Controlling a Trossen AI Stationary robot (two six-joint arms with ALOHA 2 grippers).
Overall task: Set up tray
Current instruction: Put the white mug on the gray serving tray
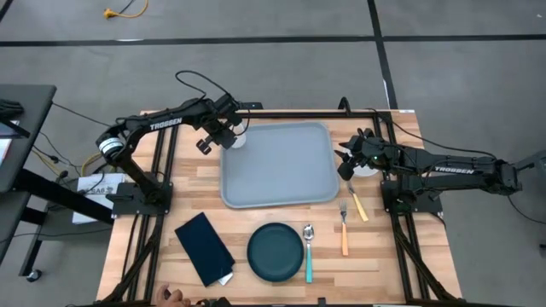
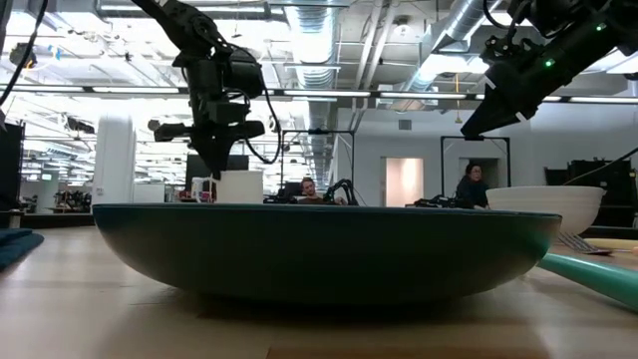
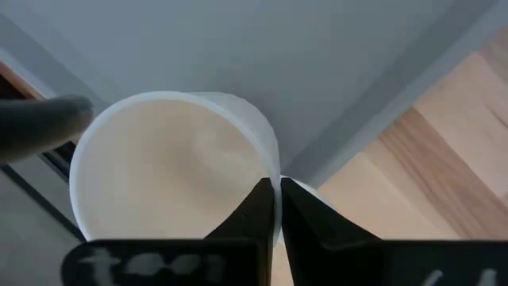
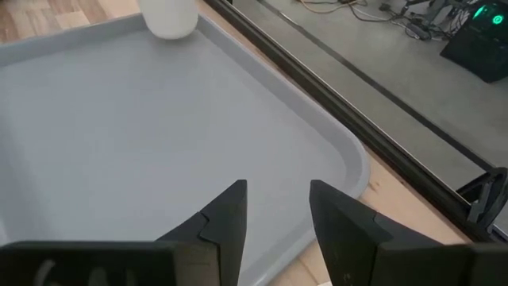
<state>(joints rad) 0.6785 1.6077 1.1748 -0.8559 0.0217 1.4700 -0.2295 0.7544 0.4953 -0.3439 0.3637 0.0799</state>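
The light grey-blue tray [image 1: 277, 166] lies flat in the middle of the table. A white cup [image 1: 237, 139] stands over the tray's far left corner, and my left gripper [image 1: 227, 136] is shut on it. In the left wrist view I look down into the cup [image 3: 171, 171]. In the low view the cup [image 2: 239, 186] shows below the left gripper [image 2: 214, 130], its base hidden behind the plate. My right gripper [image 1: 348, 164] is open and hovers by the tray's right edge [image 4: 349, 171], touching nothing. My left gripper [image 3: 275, 189] pinches the cup's rim [image 3: 274, 168] on one side, one finger [image 3: 252, 213] inside the cup and the other outside. The fingers come from above, pointing down. The cup stays upright; whether its base rests on the tray, I cannot tell.
Near the table's front lie a navy napkin [image 1: 203, 247], a dark round plate [image 1: 275, 251], a teal-handled spoon [image 1: 309, 254], an orange-handled fork [image 1: 344, 232] and a knife [image 1: 357, 205]. A white bowl [image 1: 367, 169] sits right of the tray. A person's hand [image 1: 175, 297] shows at the near edge.
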